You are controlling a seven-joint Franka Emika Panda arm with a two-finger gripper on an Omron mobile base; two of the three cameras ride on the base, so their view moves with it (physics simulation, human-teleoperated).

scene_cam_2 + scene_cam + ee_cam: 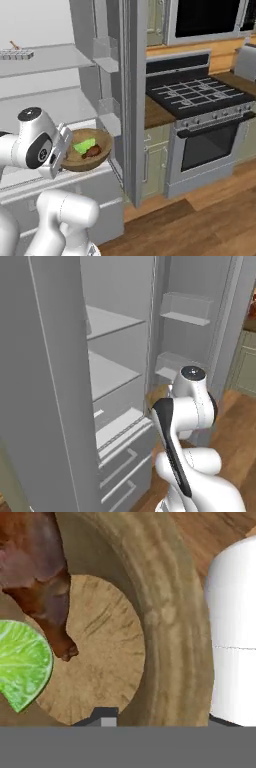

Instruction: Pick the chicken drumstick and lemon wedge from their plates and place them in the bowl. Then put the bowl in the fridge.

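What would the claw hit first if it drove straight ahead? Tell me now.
Most likely the flat inner floor of the wide tan wooden bowl, just right of the reddish-brown chicken drumstick; depth is unclear.

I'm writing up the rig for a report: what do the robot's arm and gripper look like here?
The arm is glossy white, built of rounded tubular links with bulbous joints. A dark cap with a pale centre tops one joint, and a black band runs along a lower link. From the right base view the same white links show, with a dark round joint face and a flat white hand section. The gripper shows just small grey fingers; no cables visible.
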